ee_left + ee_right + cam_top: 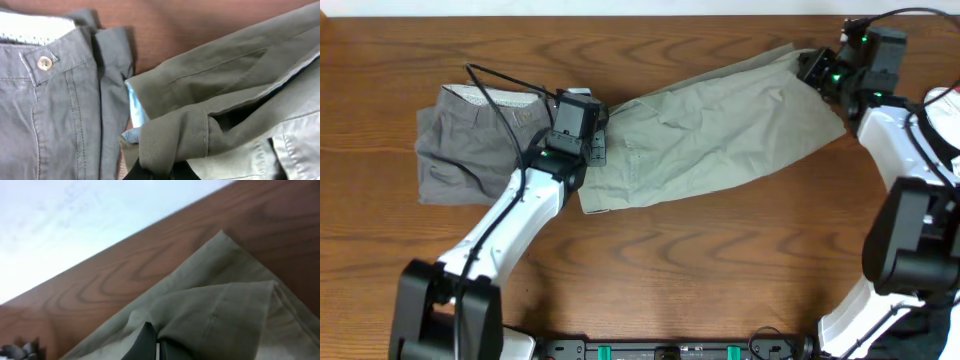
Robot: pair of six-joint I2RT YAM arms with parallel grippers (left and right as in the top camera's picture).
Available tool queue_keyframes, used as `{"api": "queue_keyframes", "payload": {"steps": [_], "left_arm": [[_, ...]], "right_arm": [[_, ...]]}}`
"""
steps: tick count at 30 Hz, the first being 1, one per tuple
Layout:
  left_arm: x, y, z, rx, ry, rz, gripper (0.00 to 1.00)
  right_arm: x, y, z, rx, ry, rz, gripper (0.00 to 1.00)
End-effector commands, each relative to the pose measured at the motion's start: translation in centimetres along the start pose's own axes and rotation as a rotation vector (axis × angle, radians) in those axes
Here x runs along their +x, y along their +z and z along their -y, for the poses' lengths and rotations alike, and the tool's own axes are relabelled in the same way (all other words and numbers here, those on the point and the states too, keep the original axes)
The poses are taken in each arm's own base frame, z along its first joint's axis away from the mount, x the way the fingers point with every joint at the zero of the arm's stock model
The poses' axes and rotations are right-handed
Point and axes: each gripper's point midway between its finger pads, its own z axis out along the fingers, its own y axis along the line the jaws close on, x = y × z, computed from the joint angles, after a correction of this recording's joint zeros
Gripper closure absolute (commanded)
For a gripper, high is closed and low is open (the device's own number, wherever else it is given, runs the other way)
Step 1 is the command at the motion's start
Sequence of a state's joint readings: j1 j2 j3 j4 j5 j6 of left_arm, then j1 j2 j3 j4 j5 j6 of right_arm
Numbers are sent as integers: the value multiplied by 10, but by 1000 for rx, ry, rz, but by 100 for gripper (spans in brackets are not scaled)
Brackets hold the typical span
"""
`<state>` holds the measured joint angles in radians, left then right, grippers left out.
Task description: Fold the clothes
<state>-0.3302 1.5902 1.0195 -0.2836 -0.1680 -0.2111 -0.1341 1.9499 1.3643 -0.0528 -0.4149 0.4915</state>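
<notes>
Dark grey shorts (470, 140) lie flat at the left of the desk (700, 270), just beside the left arm (510, 225), whose jaws are clamped on the waistband end of the khaki shorts (720, 130). That garment runs on a diagonal, its long axis rising from desk centre to the far right corner, where the right arm (885, 125) has its jaws pinched together on the leg hem. Each arm holds the end nearest it. A fold would likely carry the hem leftward along that axis toward the waistband.
</notes>
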Motion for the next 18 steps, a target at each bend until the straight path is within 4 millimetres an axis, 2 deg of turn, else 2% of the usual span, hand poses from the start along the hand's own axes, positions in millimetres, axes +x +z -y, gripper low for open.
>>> {"api": "queue_keyframes", "payload": {"steps": [1, 7, 12, 13, 15, 16, 17, 18], "left_arm": [[9, 17, -17, -72, 28, -35, 94], [16, 45, -28, -97, 7, -58, 93], [11, 60, -31, -100, -14, -29, 84], [9, 61, -31, -100, -17, -22, 77], [5, 62, -33, -100, -26, -7, 58], [4, 62, -35, -102, -30, -2, 37], [1, 61, -37, -105, -36, 3, 26], [-1, 59, -41, -113, -41, 0, 19]], "right_arm": [[5, 19, 7, 14, 24, -2, 99], [23, 42, 21, 21, 29, -31, 99], [33, 54, 23, 16, 42, -44, 99], [32, 54, 22, 11, 37, -37, 99], [29, 55, 20, 5, 32, -25, 99], [27, 55, 19, 0, 29, -18, 95], [24, 54, 18, -10, 26, -10, 87], [22, 53, 18, -18, 25, -5, 74]]}}
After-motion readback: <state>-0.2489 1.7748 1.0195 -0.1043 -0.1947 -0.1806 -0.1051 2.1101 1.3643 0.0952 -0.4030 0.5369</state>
